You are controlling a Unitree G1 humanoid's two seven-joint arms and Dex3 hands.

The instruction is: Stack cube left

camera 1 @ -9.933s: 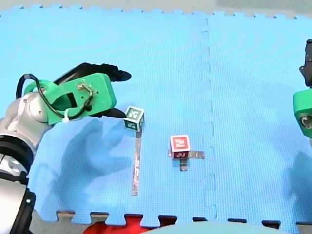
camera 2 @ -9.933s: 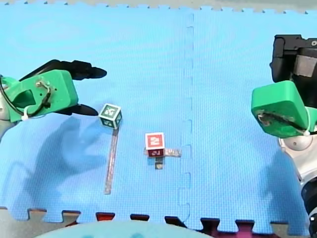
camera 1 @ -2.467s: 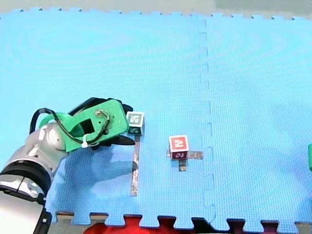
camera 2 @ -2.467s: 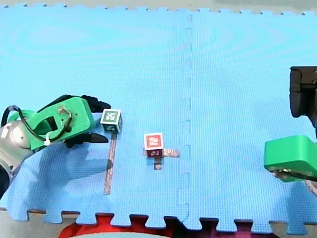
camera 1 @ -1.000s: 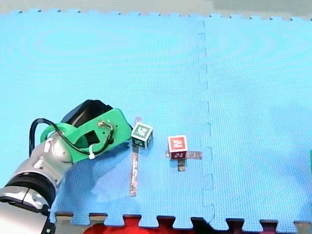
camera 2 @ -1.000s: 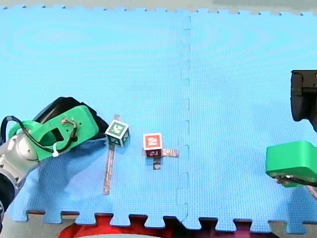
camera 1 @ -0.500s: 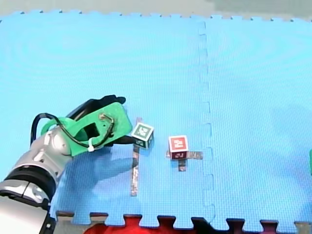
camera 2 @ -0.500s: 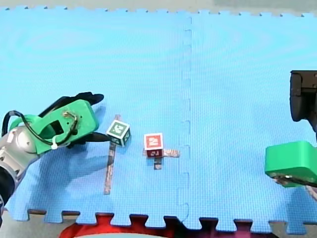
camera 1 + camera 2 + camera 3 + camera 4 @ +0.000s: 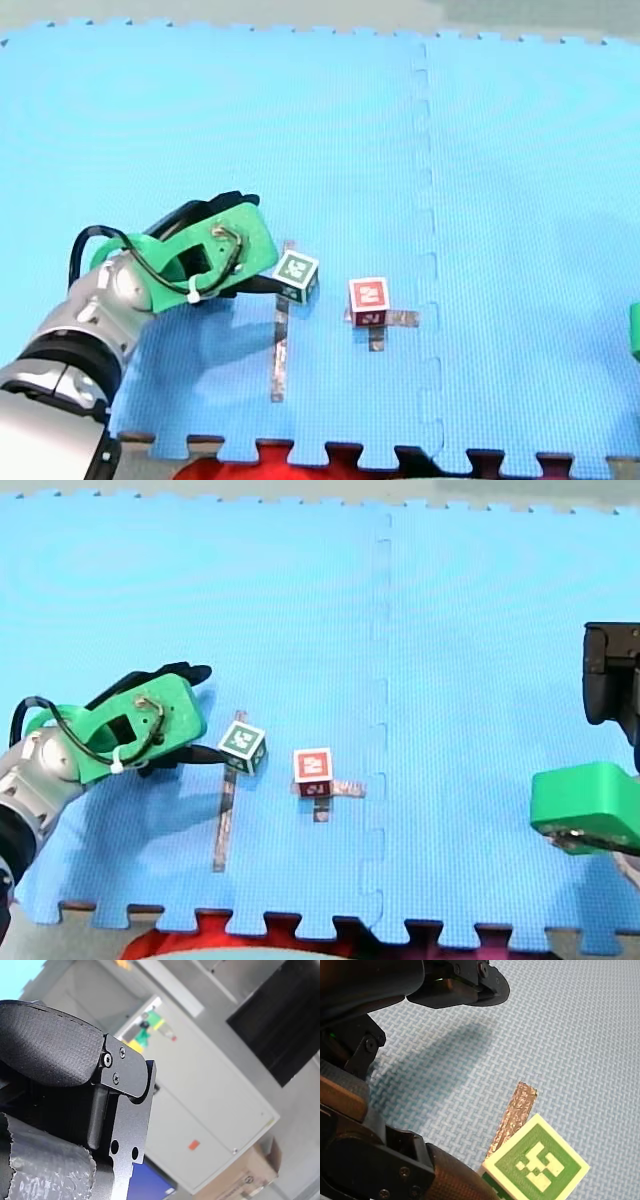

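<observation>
You're working the grasp: left hand (image 9: 215, 252) is sitting beside the green cube (image 9: 297, 275) on the foam mat (image 9: 300, 120), fingers (image 9: 460, 990) spread, one touching it; next needs closing, lifting, placing onto the red cube (image 9: 368, 297); right hand (image 9: 612, 685) is idling at the mat's right edge.

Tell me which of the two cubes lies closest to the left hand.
The green cube, sitting askew on the long tape strip, right beside the left hand. The red cube stands apart to its right, on the crossed tape.
</observation>
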